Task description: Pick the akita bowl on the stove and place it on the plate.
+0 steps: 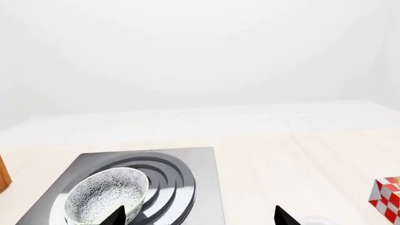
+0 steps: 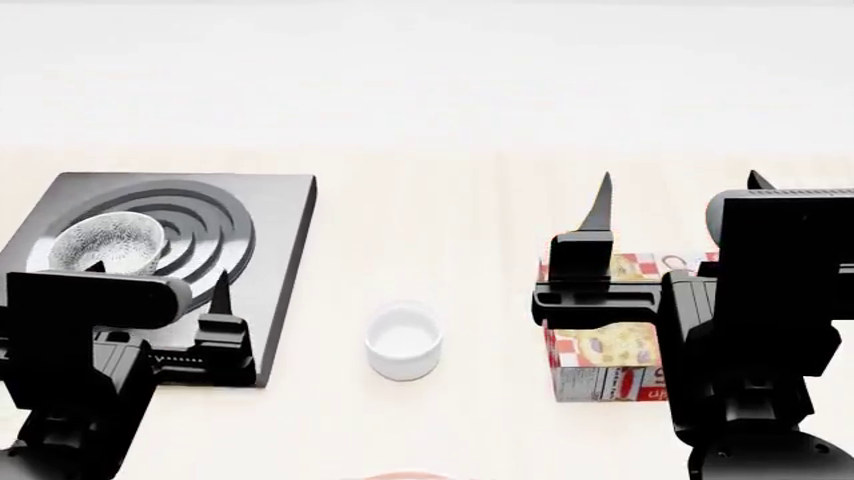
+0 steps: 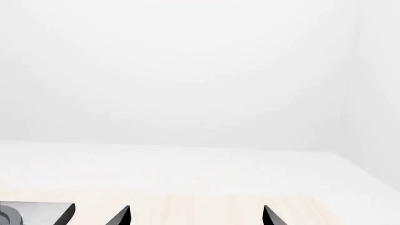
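The akita bowl (image 2: 107, 243) (image 1: 106, 194), white with grey speckles, stands upright on the ringed burner of the dark stove (image 2: 274, 230) (image 1: 200, 161) at the left. My left gripper (image 2: 158, 278) (image 1: 200, 218) hovers open just in front of the bowl; one fingertip is by the bowl's near wall, the other over the burner's edge, holding nothing. My right gripper (image 2: 681, 180) (image 3: 196, 216) is open and empty over the right side of the table. Of the plate, only a thin reddish sliver (image 2: 400, 476) shows at the head view's bottom edge.
A small plain white cup (image 2: 403, 340) (image 1: 315, 220) stands mid-table, right of the stove. A red-and-white checkered box (image 2: 607, 345) (image 1: 388, 197) lies under the right arm. A brown object (image 1: 3, 173) sits left of the stove. A stove corner (image 3: 37, 213) shows in the right wrist view.
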